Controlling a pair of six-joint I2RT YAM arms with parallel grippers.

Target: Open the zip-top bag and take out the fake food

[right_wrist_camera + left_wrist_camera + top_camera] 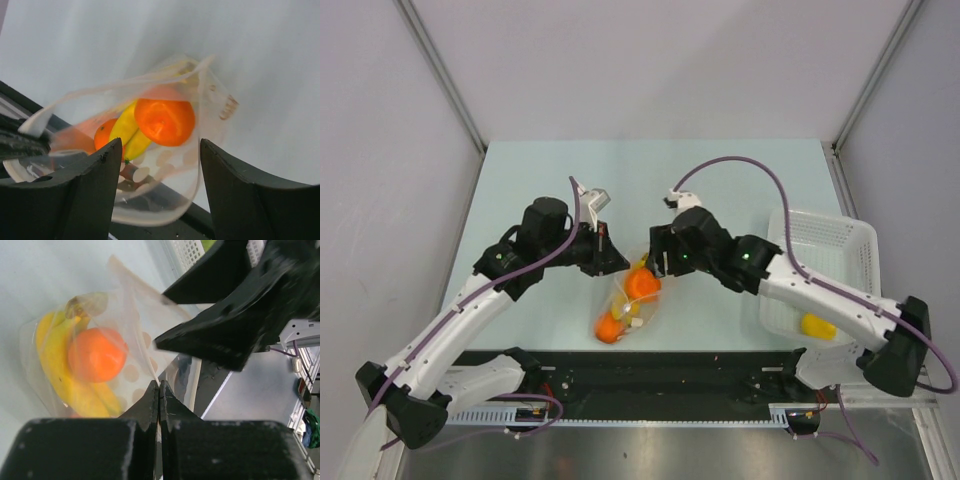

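Clear zip-top bag point(632, 305) looks open; my left pincer point(159, 390) pinching its rim, right pincer point(160, 145) wide at mouth. Orange point(165, 121), banana bunch point(55, 365) inside bag, not yet out.

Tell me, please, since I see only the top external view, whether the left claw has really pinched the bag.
Observer: Yes, the left wrist view shows the left claw shut on a fold of the zip-top bag.
Operator: And the right claw?
Observer: The right claw is open, one finger each side of the bag.
Operator: What's inside?
Observer: A banana bunch beside the round orange, plus a smaller orange piece.
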